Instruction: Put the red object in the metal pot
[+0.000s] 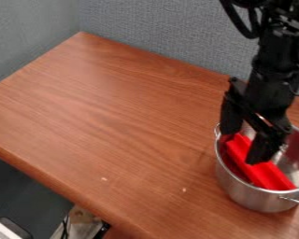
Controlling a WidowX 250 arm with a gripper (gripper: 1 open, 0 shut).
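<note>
The gripper [253,136], its jaws spread wide, hangs over the metal pot [239,183], hiding part of the red object [263,165] lying inside the pot.

The table [102,103] is a warm reddish-brown wood with fine darker grain streaks. At the right, the metal pot [239,191] is shiny silver steel, and the red object [262,171] inside it is bright red. The gripper [253,136] is black. The far wall [139,23] is blue-grey and finely speckled.
</note>
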